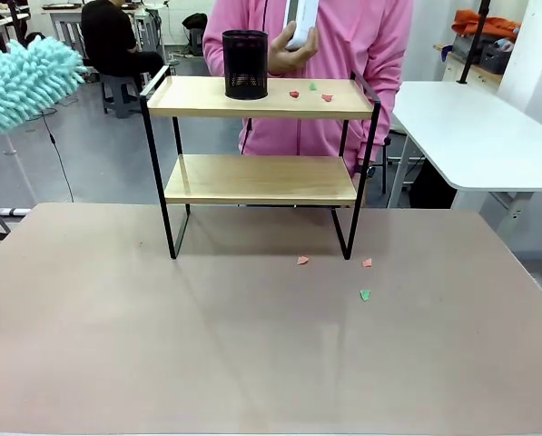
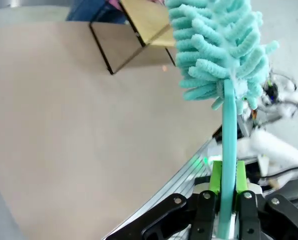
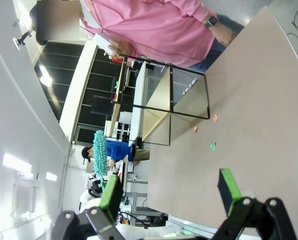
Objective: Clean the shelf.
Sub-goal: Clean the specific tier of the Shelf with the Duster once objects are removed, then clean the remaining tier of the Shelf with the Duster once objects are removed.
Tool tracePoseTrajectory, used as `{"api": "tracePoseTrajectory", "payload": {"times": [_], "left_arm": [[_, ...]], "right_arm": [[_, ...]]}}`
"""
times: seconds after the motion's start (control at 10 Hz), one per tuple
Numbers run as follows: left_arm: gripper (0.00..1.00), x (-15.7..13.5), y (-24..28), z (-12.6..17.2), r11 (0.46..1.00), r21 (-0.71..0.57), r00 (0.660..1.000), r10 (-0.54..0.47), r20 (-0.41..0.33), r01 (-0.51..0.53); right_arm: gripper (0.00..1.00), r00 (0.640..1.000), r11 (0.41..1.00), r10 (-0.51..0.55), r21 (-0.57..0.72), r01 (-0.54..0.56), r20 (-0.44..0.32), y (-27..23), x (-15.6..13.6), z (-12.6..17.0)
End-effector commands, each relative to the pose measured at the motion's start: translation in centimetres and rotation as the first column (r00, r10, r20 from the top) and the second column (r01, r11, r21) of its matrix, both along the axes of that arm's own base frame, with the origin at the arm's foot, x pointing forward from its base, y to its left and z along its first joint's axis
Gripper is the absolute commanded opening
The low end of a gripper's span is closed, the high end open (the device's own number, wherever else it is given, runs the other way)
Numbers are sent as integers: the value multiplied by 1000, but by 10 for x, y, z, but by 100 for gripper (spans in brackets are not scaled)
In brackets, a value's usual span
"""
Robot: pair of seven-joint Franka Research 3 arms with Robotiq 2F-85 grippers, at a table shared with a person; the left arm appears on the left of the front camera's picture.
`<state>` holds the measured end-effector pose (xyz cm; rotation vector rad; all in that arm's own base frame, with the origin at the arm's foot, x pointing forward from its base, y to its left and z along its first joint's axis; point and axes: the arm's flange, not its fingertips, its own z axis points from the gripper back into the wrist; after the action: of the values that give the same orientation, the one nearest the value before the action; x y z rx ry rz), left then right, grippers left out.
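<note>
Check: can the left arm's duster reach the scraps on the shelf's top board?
Probably, from the front: that edge of the shelf is open. Straight across from the duster, the mesh cup blocks the scraps.

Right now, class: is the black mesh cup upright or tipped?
Upright: the black mesh cup stands on its base atop the two-tier wooden shelf.

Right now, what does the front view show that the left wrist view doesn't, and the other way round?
Front view: a black mesh cup and small scraps on the top board of the shelf, with a person in pink standing behind it holding something white. Left wrist view: the left end effector shut on the duster's handle. Both: the duster's fluffy teal head, the shelf and the beige tabletop.
</note>
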<state>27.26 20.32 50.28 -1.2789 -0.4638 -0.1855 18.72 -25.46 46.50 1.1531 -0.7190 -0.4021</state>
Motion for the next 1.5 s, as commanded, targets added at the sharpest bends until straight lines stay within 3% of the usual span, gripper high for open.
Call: {"api": "tracePoseTrajectory", "payload": {"times": [0.0,1.4], "left_arm": [[12,-8,-7,17,995,56,996,-80,45,78],[12,-8,-7,17,995,56,996,-80,45,78]], "right_arm": [[100,999,1000,-2,0,2,39,0,3,2],[100,999,1000,-2,0,2,39,0,3,2]]}}
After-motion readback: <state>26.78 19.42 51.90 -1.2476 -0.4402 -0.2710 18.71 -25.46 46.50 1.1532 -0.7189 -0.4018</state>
